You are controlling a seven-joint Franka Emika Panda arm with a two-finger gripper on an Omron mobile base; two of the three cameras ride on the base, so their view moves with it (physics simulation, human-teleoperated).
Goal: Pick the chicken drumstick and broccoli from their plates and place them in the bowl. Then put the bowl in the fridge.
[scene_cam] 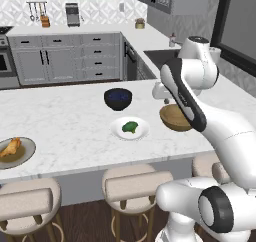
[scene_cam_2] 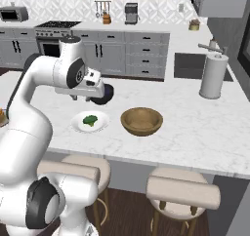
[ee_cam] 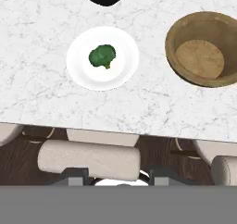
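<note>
On the marble surface (ee_cam: 32,93), the broccoli (ee_cam: 102,56) lay on its white plate (ee_cam: 126,74) and the drumstick (scene_cam: 11,147) on the olive plate (scene_cam: 27,155); the bowl (ee_cam: 180,56) stood empty. Jaws carried nothing, their spread unclear. Every step remained.

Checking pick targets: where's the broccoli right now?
The broccoli sits centred on the white plate, on the counter between the dark bowl and the wooden bowl.
</note>
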